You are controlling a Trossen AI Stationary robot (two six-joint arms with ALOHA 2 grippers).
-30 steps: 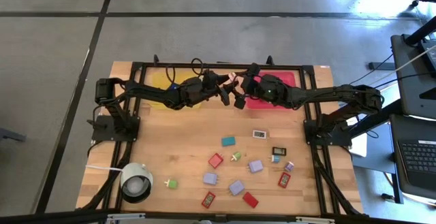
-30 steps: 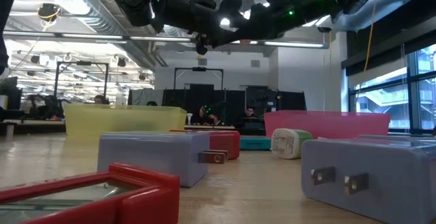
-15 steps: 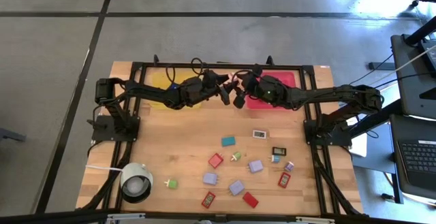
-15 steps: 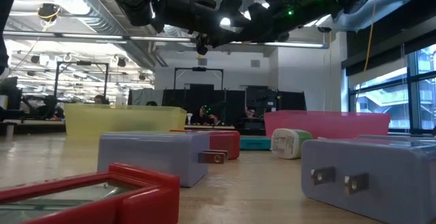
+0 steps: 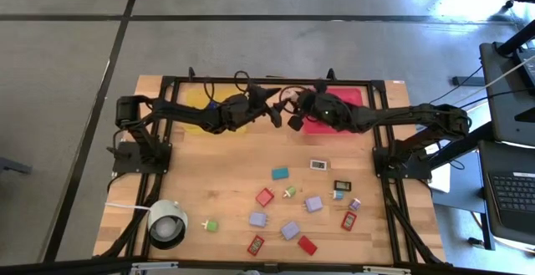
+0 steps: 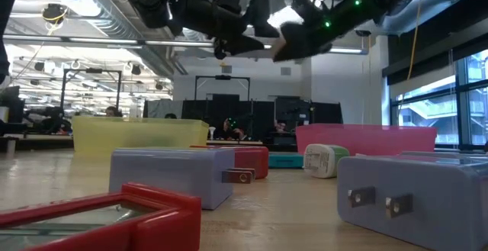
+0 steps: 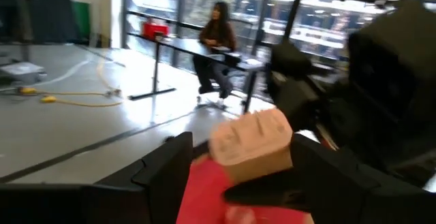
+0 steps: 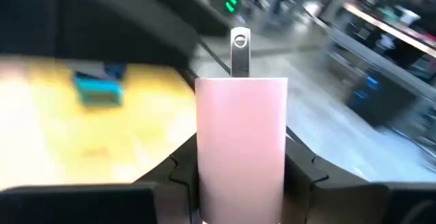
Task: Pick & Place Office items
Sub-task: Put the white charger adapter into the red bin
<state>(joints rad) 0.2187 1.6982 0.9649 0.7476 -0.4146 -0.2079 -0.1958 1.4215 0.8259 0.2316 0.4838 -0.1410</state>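
Observation:
A pink block (image 8: pixel 240 142) with a metal prong (image 8: pixel 239 47) hangs in the air over the table's far middle, between the yellow tray (image 5: pixel 199 99) and the red tray (image 5: pixel 347 98). My right gripper (image 8: pixel 240 166) is shut on it. My left gripper (image 7: pixel 238 166) faces it from the left, open, its fingers just short of the same block (image 7: pixel 252 146); a gap shows beside one finger. Several small office items lie flat on the near right of the table, such as a teal one (image 5: pixel 280 173) and a red one (image 5: pixel 265 197). My right gripper pinches the pink block between its two fingers, on the block's two opposite sides (image 8: pixel 204 152). The fingers come roughly level from the table's right. The prong end points away from the gripper, toward the left arm. The block is lifted clear of the table.
A white round cylinder (image 5: pixel 167 223) stands at the near left corner. A blue item (image 8: pixel 101 88) lies in the yellow tray. In the low view a lilac block (image 6: pixel 171 176) and red blocks lie close to the camera. People sit in the room beyond the table.
My right gripper's fingers have closed in on the pink block, and the gripper has tipped and drawn slightly toward the table's right. The left arm has stayed about where it was.

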